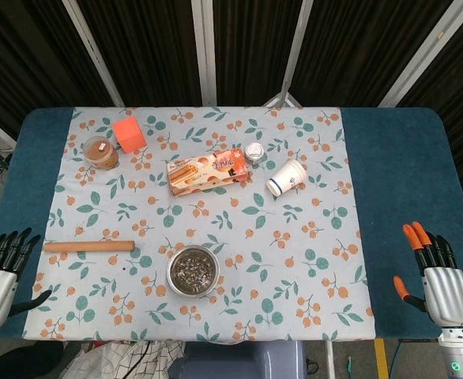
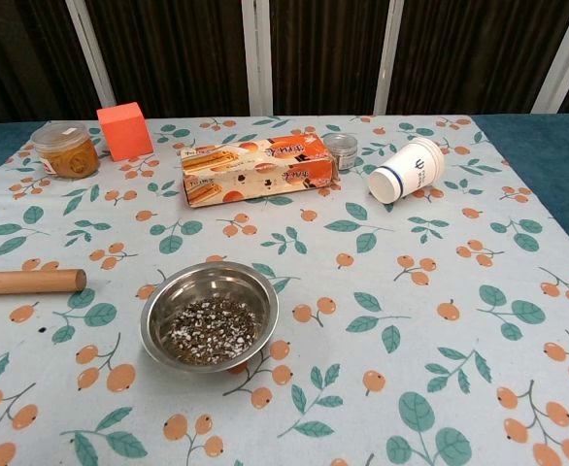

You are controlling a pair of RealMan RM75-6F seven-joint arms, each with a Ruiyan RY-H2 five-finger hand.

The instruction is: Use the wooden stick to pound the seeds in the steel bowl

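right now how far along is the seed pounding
Not started. The wooden stick lies untouched on the tablecloth, left of the steel bowl of seeds. Left hand and right hand are open at the table edges. Picking up and pounding remain.

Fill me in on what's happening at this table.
Nothing is being handled yet. The left hand and right hand both hover open above the table's near corners. The wooden stick lies flat on the cloth, left of the steel bowl, which holds unpounded seeds. Pounding hasn't begun.
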